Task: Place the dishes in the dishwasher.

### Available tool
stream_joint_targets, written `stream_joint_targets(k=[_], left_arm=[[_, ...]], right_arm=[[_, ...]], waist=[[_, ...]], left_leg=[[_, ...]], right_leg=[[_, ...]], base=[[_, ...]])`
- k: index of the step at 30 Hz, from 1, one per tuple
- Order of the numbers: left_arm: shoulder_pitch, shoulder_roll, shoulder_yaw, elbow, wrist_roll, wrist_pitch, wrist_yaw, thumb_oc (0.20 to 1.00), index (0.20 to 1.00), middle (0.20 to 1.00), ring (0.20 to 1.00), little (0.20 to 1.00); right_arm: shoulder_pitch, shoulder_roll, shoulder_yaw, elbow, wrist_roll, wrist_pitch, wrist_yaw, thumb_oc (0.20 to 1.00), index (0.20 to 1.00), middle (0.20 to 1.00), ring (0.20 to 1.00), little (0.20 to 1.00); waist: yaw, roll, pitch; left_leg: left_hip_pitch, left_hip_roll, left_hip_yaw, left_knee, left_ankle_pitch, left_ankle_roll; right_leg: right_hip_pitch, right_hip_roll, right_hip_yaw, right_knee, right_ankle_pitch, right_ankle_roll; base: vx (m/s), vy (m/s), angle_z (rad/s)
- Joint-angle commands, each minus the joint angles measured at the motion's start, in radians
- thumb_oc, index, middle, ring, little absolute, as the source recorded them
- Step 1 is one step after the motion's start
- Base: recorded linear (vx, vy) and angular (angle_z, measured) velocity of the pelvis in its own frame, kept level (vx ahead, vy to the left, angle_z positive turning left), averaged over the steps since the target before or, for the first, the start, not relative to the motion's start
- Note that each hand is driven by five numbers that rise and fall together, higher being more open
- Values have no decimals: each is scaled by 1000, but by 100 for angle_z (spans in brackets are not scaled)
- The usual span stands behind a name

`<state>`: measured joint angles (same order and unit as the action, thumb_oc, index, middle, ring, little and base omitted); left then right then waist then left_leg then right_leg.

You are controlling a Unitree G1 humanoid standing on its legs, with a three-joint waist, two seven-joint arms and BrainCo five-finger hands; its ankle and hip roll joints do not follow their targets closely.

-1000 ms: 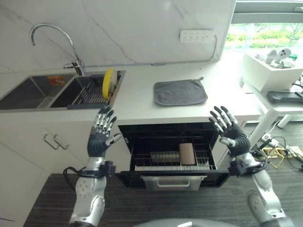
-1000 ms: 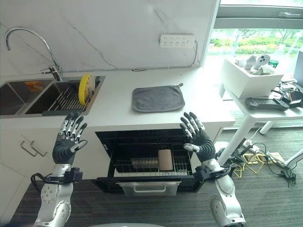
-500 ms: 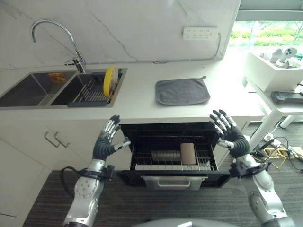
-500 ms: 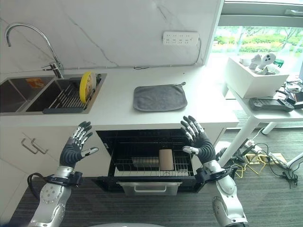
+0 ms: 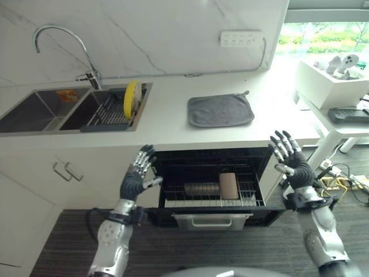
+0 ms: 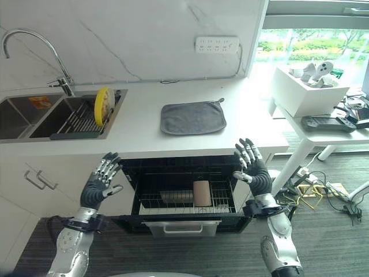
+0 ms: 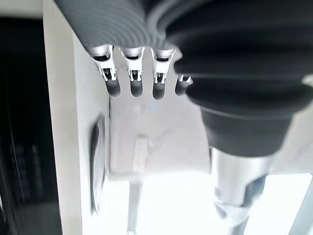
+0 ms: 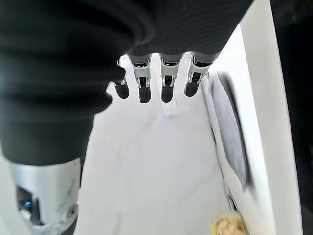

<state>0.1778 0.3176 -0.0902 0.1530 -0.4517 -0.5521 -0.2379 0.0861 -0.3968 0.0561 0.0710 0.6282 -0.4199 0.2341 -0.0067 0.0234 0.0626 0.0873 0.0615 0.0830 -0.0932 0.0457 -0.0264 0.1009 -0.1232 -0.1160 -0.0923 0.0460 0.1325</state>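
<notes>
The yellow plate [image 5: 132, 98] stands on edge in the sink rack [image 5: 106, 117] at upper left, well apart from the left hand [image 5: 137, 176] and right hand [image 5: 293, 164], both raised with fingers spread, empty, flanking the open dishwasher [image 5: 209, 187]. A grey mat [image 5: 219, 110] lies on the white counter [image 5: 167, 124].

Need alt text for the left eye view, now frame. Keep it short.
Both robot hands are raised open and empty on either side of an open dishwasher under a white counter: left hand, right hand. Its pulled-out rack holds a brown cup. On the counter lies a grey mat; a yellow plate stands on edge in the sink rack.
</notes>
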Motion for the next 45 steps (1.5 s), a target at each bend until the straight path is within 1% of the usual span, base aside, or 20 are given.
stream_joint_targets(k=[1,9,12,15,21,23,26,27,28,29,32,34,36,37,38,39,40,42,43,45], left_arm=[[-121,33,3,25,5,-88,12,1000,1000,1000,1000,1000],[-106,40,6,33,53,-79,4,1000,1000,1000,1000,1000],[-107,72,-16,57,199,-61,31,1000,1000,1000,1000,1000],[-100,96,-29,75,248,-47,48,1000,1000,1000,1000,1000],[-58,108,9,88,162,-61,55,1000,1000,1000,1000,1000],[-29,92,47,55,85,-72,69,1000,1000,1000,1000,1000],[-30,75,74,44,52,-93,40,1000,1000,1000,1000,1000],[-50,69,90,44,74,-125,67,1000,1000,1000,1000,1000],[-55,71,92,48,45,-118,101,1000,1000,1000,1000,1000],[-58,66,99,46,8,-107,100,1000,1000,1000,1000,1000],[-70,59,116,46,19,-126,105,1000,1000,1000,1000,1000],[-71,60,119,41,11,-128,104,1000,1000,1000,1000,1000],[-91,66,115,51,3,-116,99,1000,1000,1000,1000,1000],[-97,72,106,57,8,-118,104,1000,1000,1000,1000,1000],[-108,77,94,68,22,-118,104,1000,1000,1000,1000,1000],[-107,96,83,58,70,-127,110,1000,1000,1000,1000,1000],[-102,101,85,50,79,-128,117,1000,1000,1000,1000,1000],[-86,117,98,32,85,-132,147,1000,1000,1000,1000,1000],[-80,121,112,23,84,-131,154,1000,1000,1000,1000,1000],[-66,126,141,-6,85,-123,164,1000,1000,1000,1000,1000]], right_arm=[[-93,9,-38,-24,16,-63,-1,1000,1000,1000,1000,1000],[-88,11,-42,-19,28,-35,34,1000,1000,1000,1000,1000],[-92,9,-39,-21,15,-16,18,1000,1000,1000,1000,1000],[-87,4,-44,-25,19,-1,20,1000,1000,1000,1000,1000],[-59,3,-52,-58,-13,23,-14,1000,1000,1000,1000,1000],[-40,-1,-61,-83,-19,25,-8,1000,1000,1000,1000,1000],[-46,-4,-70,-79,4,9,-20,1000,1000,1000,1000,1000],[-87,8,-57,-35,12,-29,-36,1000,1000,1000,1000,1000],[-101,6,-46,-25,-1,-36,-42,1000,1000,1000,1000,1000],[-104,-4,-41,-28,-2,-40,-52,1000,1000,1000,1000,1000],[-101,-50,-70,-58,43,-33,-61,1000,1000,1000,1000,1000],[-100,-64,-90,-62,55,-35,-68,1000,1000,1000,1000,1000],[-104,-59,-114,-48,67,-37,-70,1000,1000,1000,1000,1000],[-102,-51,-120,-49,65,-38,-72,1000,1000,1000,1000,1000],[-95,-40,-131,-48,61,-41,-89,1000,1000,1000,1000,1000],[-73,14,-166,-54,117,-22,-66,1000,1000,1000,1000,1000],[-71,22,-169,-56,119,-11,-55,1000,1000,1000,1000,1000],[-73,33,-163,-58,113,7,-24,1000,1000,1000,1000,1000],[-71,35,-150,-59,85,-5,-32,1000,1000,1000,1000,1000],[-64,42,-138,-66,81,-25,-48,1000,1000,1000,1000,1000]], waist=[[-5,-49,15],[-1,-53,1],[0,-48,-1],[-1,-44,0],[7,-38,4],[22,-47,29],[30,-57,60],[36,-56,86],[38,-50,83],[38,-43,79],[14,-20,72],[6,-6,77],[-11,2,90],[-16,4,91],[-22,2,91],[-20,-5,95],[-16,-5,95],[-6,3,92],[-2,6,89],[7,-3,73]], left_leg=[[15,-52,-33,6,-32,12],[30,-61,-15,6,-37,21],[31,-63,-16,6,-37,25],[33,-65,-23,6,-36,26],[39,-75,-31,9,-33,29],[-16,-107,-47,134,-56,30],[-79,-102,-56,247,-66,35],[-85,-44,-61,253,-51,22],[-48,2,-80,188,-14,2],[-38,50,-97,158,47,-23],[-17,180,-137,113,127,-68],[-10,198,-160,105,119,-78],[0,173,-145,126,26,-83],[3,161,-135,125,5,-83],[4,136,-125,128,-23,-78],[-1,65,-81,150,-79,-45],[3,61,-68,149,-83,-41],[11,49,-20,119,-67,-22],[14,37,-6,95,-57,-6],[3,1,11,56,-27,22]], right_leg=[[5,82,-13,21,14,-59],[19,85,-12,15,13,-60],[22,88,-7,14,11,-61],[24,92,-2,15,9,-61],[27,95,-4,14,7,-63],[21,81,-1,48,-3,-74],[-3,71,-11,122,-19,-85],[-18,53,-30,186,-49,-89],[-13,37,-31,178,-51,-84],[-8,25,-30,170,-52,-80],[-26,-46,-2,189,-64,-50],[-47,-67,18,224,-76,-39],[-58,-128,41,252,-63,0],[-61,-154,40,247,-48,17],[-60,-186,44,226,-18,40],[-86,-232,17,175,95,55],[-94,-234,8,178,104,54],[-109,-186,-39,219,70,45],[-117,-126,-45,258,24,32],[-141,-22,-67,351,-10,8]], base=[[31,-12,-2],[38,-9,-6],[39,-13,0],[29,-17,0],[54,-38,4],[-28,-4,19],[-145,148,52],[-197,543,54],[-155,726,27],[-33,572,3],[-22,747,3],[-37,622,0],[-48,594,-11],[-54,564,-6],[-185,743,-18],[-202,710,-25],[-258,625,-24],[-152,268,-49],[-152,279,-74],[-164,284,-36]])
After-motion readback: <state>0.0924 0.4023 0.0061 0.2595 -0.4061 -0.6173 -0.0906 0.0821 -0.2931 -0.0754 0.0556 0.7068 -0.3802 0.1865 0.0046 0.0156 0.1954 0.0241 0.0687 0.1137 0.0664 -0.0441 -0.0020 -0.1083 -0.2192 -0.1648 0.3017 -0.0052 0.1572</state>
